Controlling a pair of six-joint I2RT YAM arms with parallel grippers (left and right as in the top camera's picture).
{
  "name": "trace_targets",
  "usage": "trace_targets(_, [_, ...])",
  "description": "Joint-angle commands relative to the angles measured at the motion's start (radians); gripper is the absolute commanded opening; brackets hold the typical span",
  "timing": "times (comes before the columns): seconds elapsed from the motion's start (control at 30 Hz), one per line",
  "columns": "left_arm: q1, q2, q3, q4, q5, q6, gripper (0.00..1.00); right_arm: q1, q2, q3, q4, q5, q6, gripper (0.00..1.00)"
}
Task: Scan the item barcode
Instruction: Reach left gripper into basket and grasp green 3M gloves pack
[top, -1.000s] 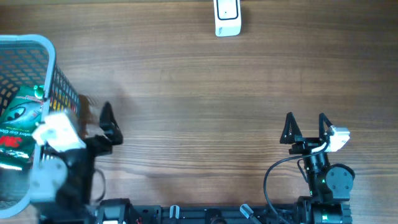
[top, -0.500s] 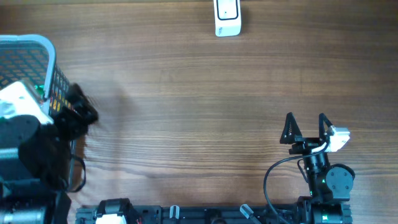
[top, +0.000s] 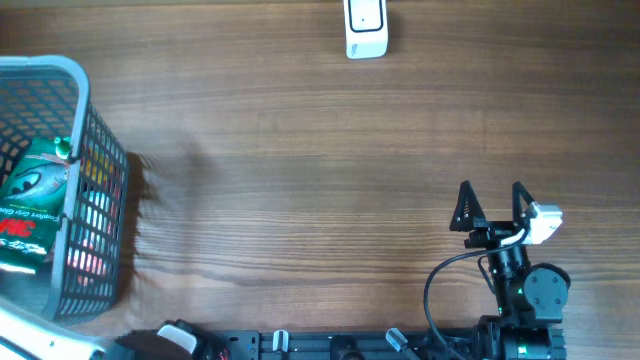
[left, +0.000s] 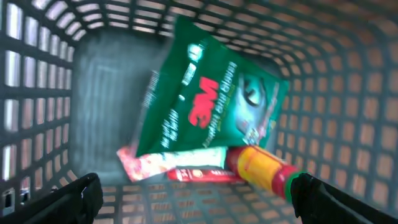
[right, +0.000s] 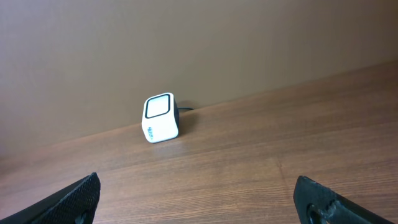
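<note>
Overhead view showed the grey basket (top: 100, 230) at the left edge of the wooden table (top: 300, 180), with the green 3M packet (top: 30, 190) lying inside it. The packet's long axis ran roughly from the far side of the table toward the near side, a little slanted, and its printed face was turned up. In the left wrist view it leaned against the basket wall, above a red-and-white sachet (left: 168, 167) and a red and yellow tube (left: 264, 167), which both lay across the basket floor under its lower edge. The mesh walls closed around these things on all sides, so the way in was only from above. The left gripper (left: 199, 198) hung over the basket, its two fingers spread wide with nothing between them. The white barcode scanner (top: 365, 28) stood at the far edge of the table, well apart from the basket. Between them was only bare wood. The right gripper (top: 492, 200) waited near the front right, jaws fully apart and empty, pointing toward the scanner.
</note>
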Motion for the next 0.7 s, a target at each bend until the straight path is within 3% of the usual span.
trace_targets(0.0, [0.027,0.065,0.005,0.026,0.037,0.0,1.0,0.004,-0.007,-0.001,0.005,0.0,-0.011,1.0])
trace_targets(0.23, [0.027,0.127,-0.09,0.134,0.01,0.122,1.0,0.004,-0.007,-0.001,0.005,0.0,-0.011,1.0])
trace_targets(0.4, [0.027,0.127,-0.246,0.252,0.012,0.127,1.0,0.004,-0.007,-0.001,0.005,0.0,-0.011,1.0])
trace_targets(0.67, [0.021,0.129,-0.436,0.466,0.146,0.127,1.0,0.004,-0.007,-0.001,0.005,0.0,-0.011,1.0])
